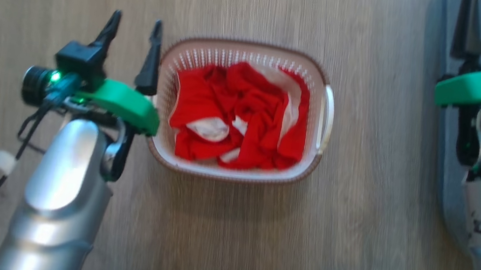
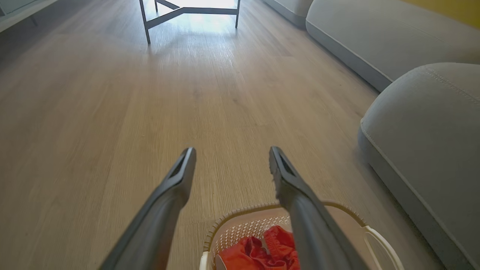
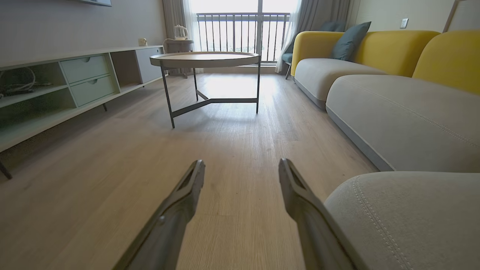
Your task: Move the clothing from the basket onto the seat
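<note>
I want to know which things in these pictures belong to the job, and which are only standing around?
For the job:
clothing
basket
seat
left pincer, open, beside the basket
right pincer, open, near the seat

Only standing around:
round table
low cabinet
blue cushion

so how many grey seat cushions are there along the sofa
3. The nearest cushion is beside the right gripper, a longer middle cushion lies behind it, and the far cushion is by the balcony door. More may be hidden off frame.
</note>
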